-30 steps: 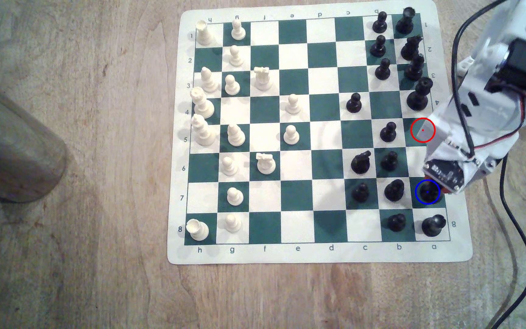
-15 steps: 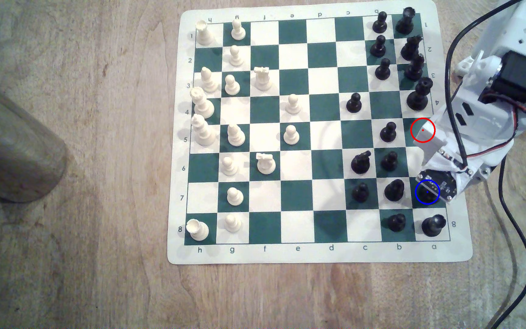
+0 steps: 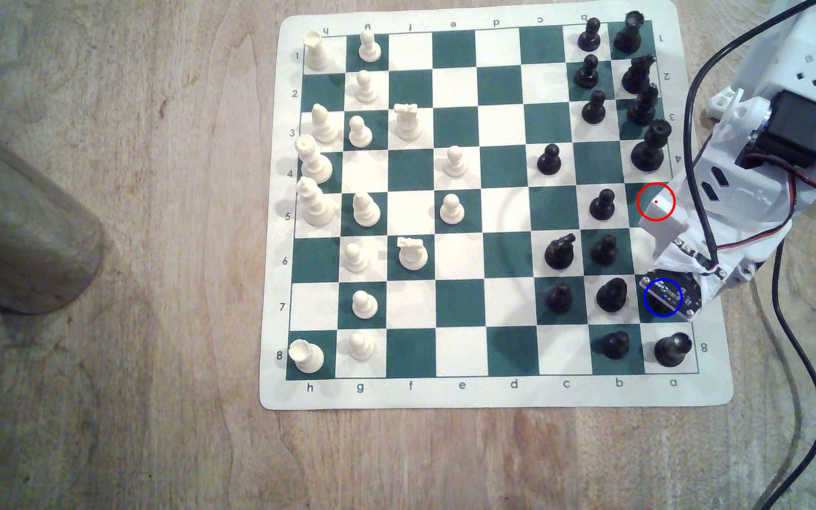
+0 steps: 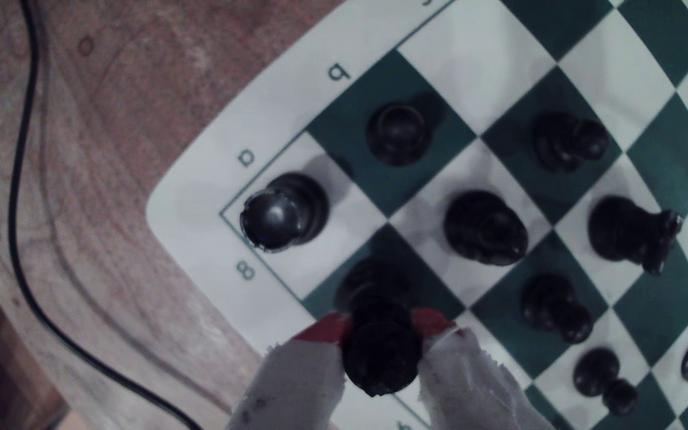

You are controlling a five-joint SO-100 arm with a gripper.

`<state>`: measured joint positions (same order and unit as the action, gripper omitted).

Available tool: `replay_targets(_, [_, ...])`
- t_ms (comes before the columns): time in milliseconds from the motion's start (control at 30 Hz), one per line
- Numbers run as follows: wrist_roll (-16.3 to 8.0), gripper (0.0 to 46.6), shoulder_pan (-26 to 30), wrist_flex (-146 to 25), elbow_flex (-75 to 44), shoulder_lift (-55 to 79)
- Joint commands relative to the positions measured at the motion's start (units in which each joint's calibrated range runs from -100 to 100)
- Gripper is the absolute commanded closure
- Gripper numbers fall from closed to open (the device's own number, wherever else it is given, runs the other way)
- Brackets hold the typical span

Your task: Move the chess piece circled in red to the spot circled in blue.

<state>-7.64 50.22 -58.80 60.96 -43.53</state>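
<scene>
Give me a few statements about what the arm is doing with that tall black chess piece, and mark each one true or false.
1. The red-tipped white gripper has the tall glossy black chess piece between its fingers. True.
2. The piece's base sits over a white square. False: it is over the dark green blue-ringed spot.
3. The black cup-topped rook stands on the corner square next to that spot. True.
4. The red-ringed square has a black pawn standing on it. False: the arm covers most of it, and no pawn is seen there.
5. The cream pieces crowd the exterior view's right. False: they are on its left.
</scene>
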Motion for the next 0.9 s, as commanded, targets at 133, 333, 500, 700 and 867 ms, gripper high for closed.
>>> replay_targets(133, [0.0, 46.4, -0.4, 1.5, -1.1, 0.1])
replay_targets(333, [0.2, 46.4, -1.0, 1.6, -0.3, 0.6])
replay_targets(500, [0.1, 42.1, -1.3, 1.6, 0.4, 0.3])
replay_targets(700, [-0.5, 29.0, -1.2, 0.2, 1.0, -0.5])
replay_targets(867, [-0.6, 27.3, -1.5, -2.9, 1.0, -4.4])
